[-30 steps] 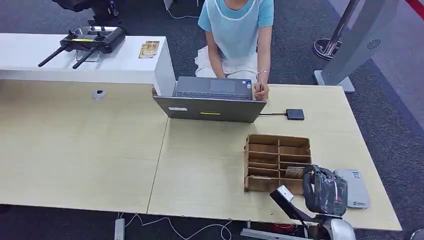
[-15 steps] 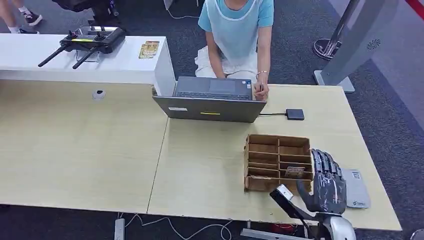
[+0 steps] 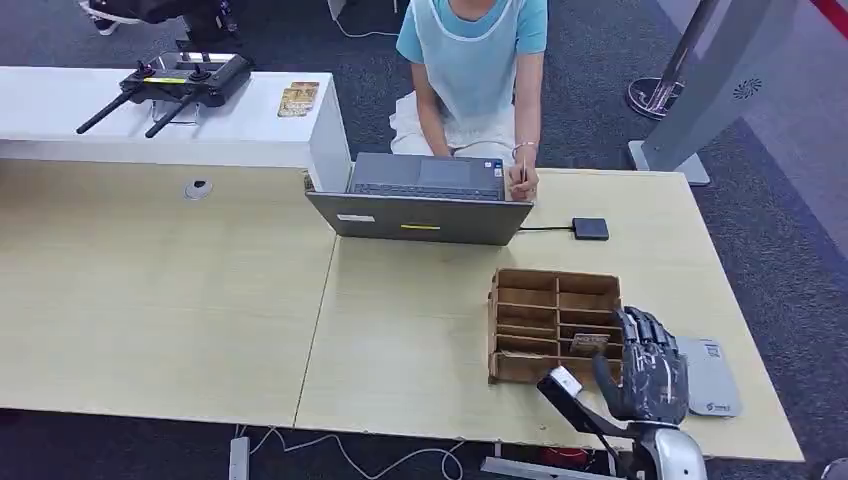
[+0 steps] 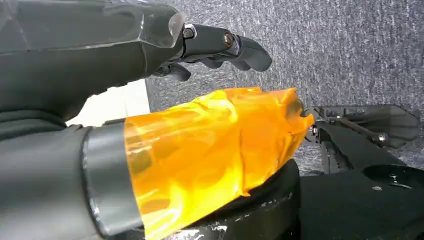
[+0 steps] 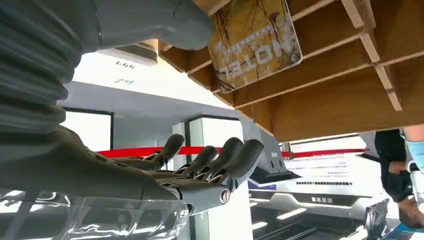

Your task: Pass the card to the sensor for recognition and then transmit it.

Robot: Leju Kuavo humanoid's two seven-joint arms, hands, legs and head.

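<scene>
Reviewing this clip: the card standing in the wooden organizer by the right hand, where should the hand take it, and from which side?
Likely by the card's free upper edge, which stands up out of its slot in the wooden organizer. Wooden dividers flank its faces, so coming from above looks clearest. The right hand, fingers apart, hovers just beside it.

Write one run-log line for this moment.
right hand: open beside wooden organizer | card: in slot, not held | sensor pad: on table

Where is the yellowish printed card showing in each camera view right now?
Head view: yellowish printed card stands in a near-right slot of the brown wooden divider box, beside the right hand.
Right wrist view: card in the box, past the thumb.
Left wrist view: not in it.
Shared landmark: the box.
</scene>
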